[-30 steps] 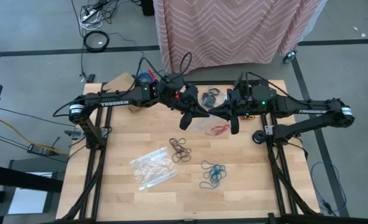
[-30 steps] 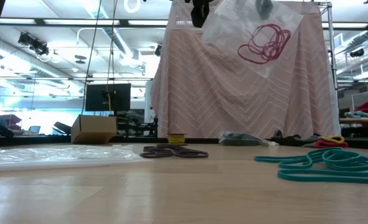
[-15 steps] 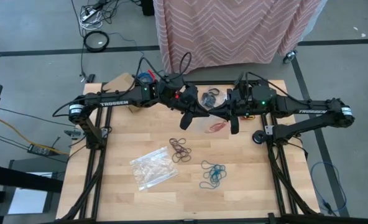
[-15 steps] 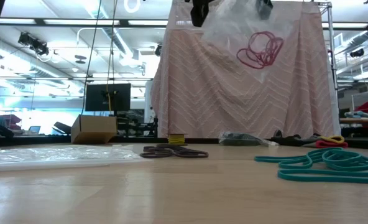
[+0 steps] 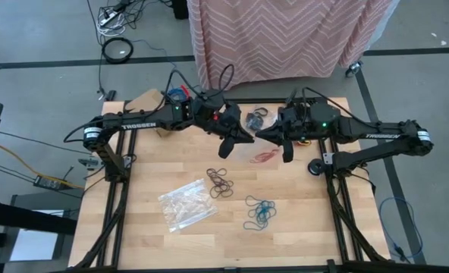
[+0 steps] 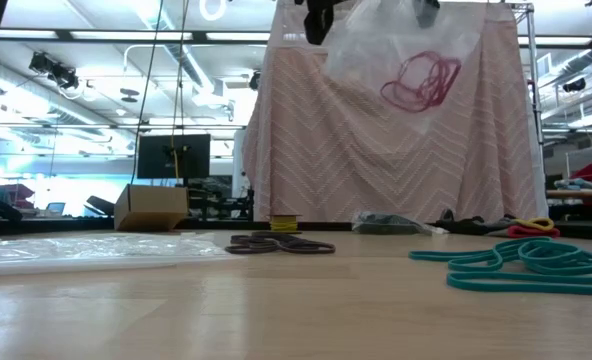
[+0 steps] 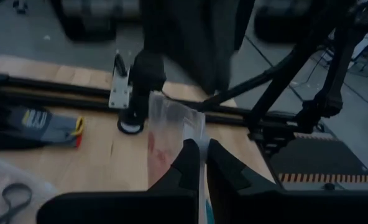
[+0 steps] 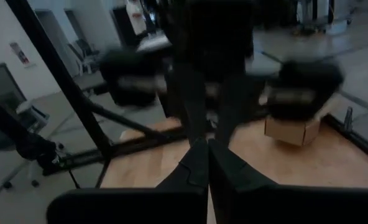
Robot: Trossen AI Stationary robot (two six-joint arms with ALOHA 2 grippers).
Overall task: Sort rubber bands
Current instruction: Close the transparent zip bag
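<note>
Both arms meet above the far middle of the table (image 5: 300, 227), the left one holding a clear plastic bag (image 6: 396, 45) up in the air. The left gripper (image 7: 199, 149) is pinched shut on one edge of the bag; the right gripper (image 8: 202, 149) has its fingers pressed together beside the bag, with nothing between them. Inside the hanging bag sits a tangle of red rubber bands (image 6: 421, 80). The tops of both grippers are cut off at the upper edge of the low view.

On the table, brown rubber bands (image 5: 220, 183) lie near the middle, teal rubber bands (image 5: 259, 213) to the near right of them, and a second plastic bag (image 5: 186, 205) flat to the near left. Black rubber bands (image 5: 259, 117) lie at the far edge, partly hidden by the arms. A pink patterned cloth (image 5: 285, 34) hangs beyond the table.
</note>
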